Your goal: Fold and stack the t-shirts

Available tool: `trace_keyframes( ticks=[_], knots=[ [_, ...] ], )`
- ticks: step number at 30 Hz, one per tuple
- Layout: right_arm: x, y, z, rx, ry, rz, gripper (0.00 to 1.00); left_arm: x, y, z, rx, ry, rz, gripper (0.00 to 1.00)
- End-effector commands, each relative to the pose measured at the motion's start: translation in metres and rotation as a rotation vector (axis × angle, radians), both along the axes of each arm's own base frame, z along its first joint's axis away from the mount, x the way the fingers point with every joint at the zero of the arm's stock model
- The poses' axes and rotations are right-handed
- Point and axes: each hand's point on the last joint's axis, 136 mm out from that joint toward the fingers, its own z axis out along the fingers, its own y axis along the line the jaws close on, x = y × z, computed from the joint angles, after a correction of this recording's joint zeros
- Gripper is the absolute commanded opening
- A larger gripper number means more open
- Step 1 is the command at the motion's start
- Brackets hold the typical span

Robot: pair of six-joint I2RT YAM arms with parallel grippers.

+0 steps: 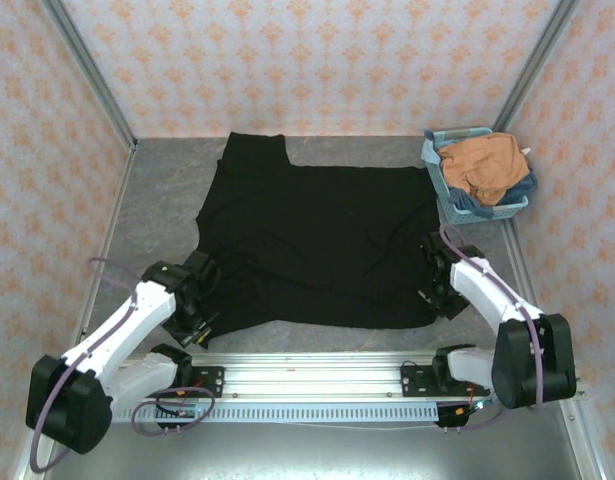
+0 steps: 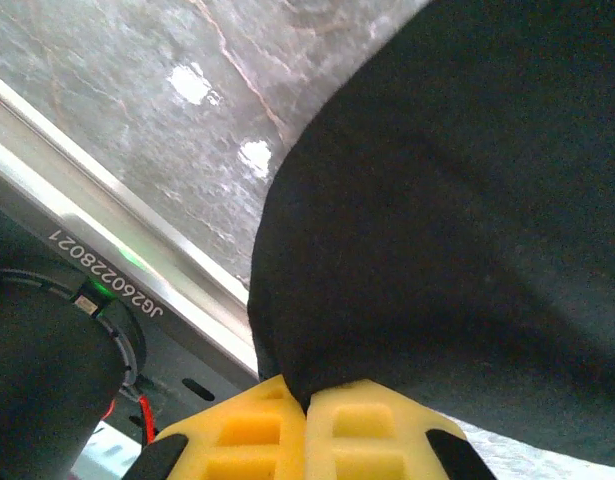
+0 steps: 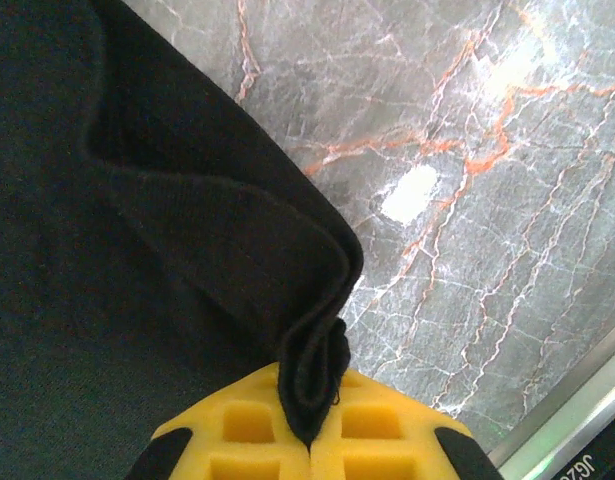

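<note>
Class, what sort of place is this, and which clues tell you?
Probably a robot test cell, not a home: patterned panel walls enclose a marble-look table, and two arms are bolted to a metal rail.

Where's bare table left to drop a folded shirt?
Widest bare table: the strip left of the black t-shirt, out to the table's left edge. Only a thin strip sits at the back, between the shirt's far edge and the wall. Crowded: the right side by the basket, and the near edge, where the left gripper and right gripper pinch the shirt.
</note>
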Motion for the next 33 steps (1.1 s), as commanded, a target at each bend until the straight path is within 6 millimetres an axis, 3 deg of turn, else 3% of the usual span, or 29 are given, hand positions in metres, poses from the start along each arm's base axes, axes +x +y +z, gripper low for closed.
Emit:
trace_keyframes(
  ticks=[1, 8, 14, 17, 19, 23, 27, 33],
  knots=[
    [-0.008, -0.006, 0.0, -0.031, 0.036, -0.008, 0.0, 0.019, -0.014, 0.011, 0.01, -0.024, -0.063, 0.0],
    [-0.01, -0.016, 0.014, -0.079, 0.014, -0.018, 0.0, 0.034, -0.011, 0.047, 0.114, -0.114, -0.141, 0.0],
    [-0.013, -0.017, 0.022, -0.076, -0.014, -0.038, 0.04, 0.029, -0.023, 0.063, 0.057, -0.176, -0.165, 0.0],
    [-0.006, -0.014, 0.02, -0.057, -0.043, -0.043, 0.05, 0.011, -0.026, 0.065, 0.052, -0.098, -0.224, 0.0],
    [0.006, -0.009, 0.015, -0.031, -0.066, -0.039, 0.06, -0.002, -0.016, 0.069, 0.092, -0.06, -0.248, 0.0],
    [0.03, 0.014, -0.004, 0.081, -0.028, -0.005, 0.03, -0.023, 0.022, 0.081, 0.215, -0.077, -0.188, 0.0],
    [0.037, 0.024, -0.013, 0.116, 0.031, 0.023, 0.0, -0.036, 0.035, 0.074, 0.239, -0.1, -0.075, 0.0],
    [0.025, 0.007, 0.005, 0.028, 0.024, 0.006, 0.06, -0.026, 0.007, 0.051, 0.11, -0.117, -0.056, 0.0]
  ],
)
